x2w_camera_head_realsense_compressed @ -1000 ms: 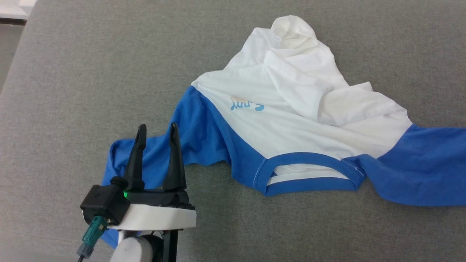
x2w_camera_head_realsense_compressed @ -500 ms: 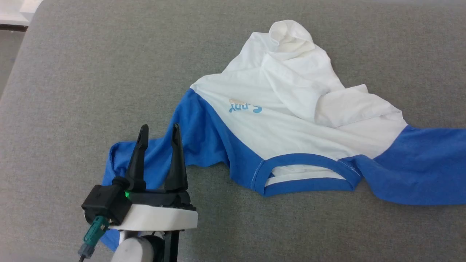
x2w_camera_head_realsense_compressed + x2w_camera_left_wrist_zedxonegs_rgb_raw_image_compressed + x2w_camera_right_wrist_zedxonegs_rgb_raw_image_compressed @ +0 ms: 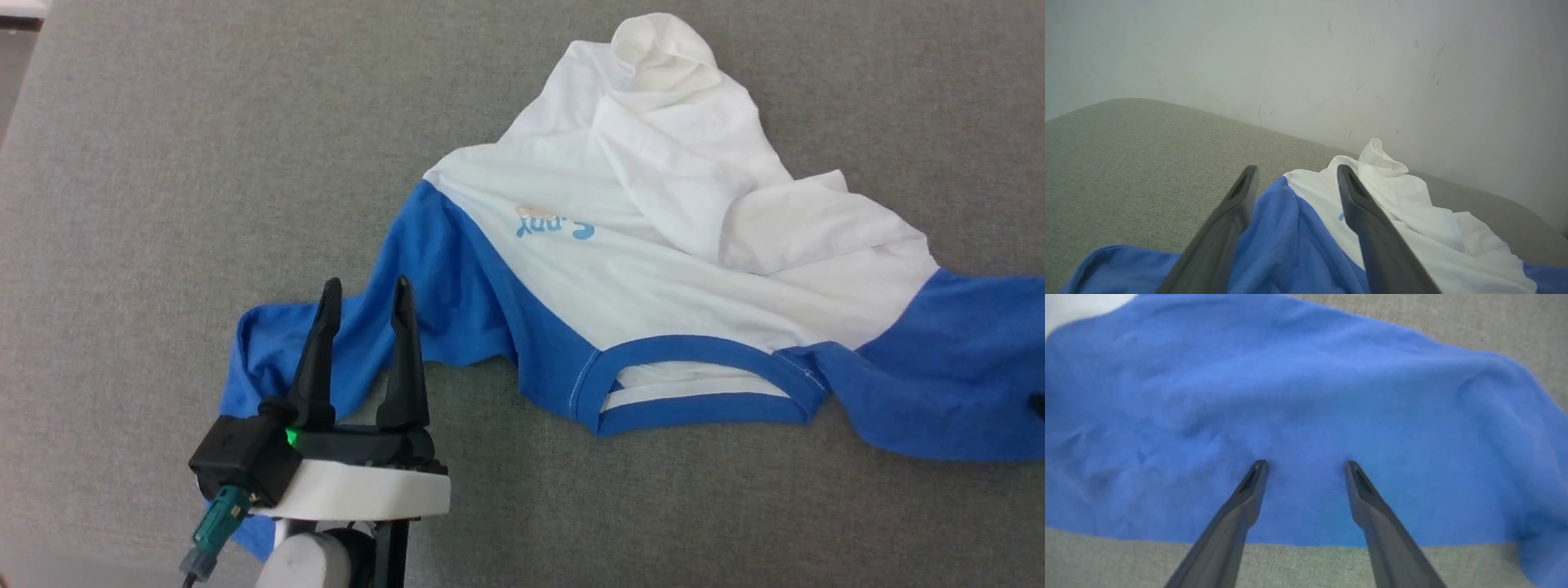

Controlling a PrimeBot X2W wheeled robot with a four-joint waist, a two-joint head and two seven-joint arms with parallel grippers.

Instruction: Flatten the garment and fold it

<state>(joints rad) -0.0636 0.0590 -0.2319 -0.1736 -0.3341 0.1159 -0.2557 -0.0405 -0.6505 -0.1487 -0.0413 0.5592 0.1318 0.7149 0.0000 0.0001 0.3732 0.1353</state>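
We find the shirt lying crumpled on the grey padded surface. Its white body is bunched toward the far side and its collar faces the robot. Bare surface lies open to the left of the shirt, in front of the collar and beyond the far fold. In the left wrist view the surface ends at a pale wall close behind the shirt. The right sleeve runs off the right border of the head view.

The left claw hangs over the left sleeve, fingers pointing away from the robot, spread wide with nothing between them (its wrist view shows blue cloth under the gap). The right claw points at blue sleeve cloth, fingers apart, holding nothing. Whether its tips touch the cloth, we cannot tell.

Compared with a second ago, the head view has shifted slightly, which is camera movement. The shirt keeps its shape, and the left claw keeps its pose and spread.
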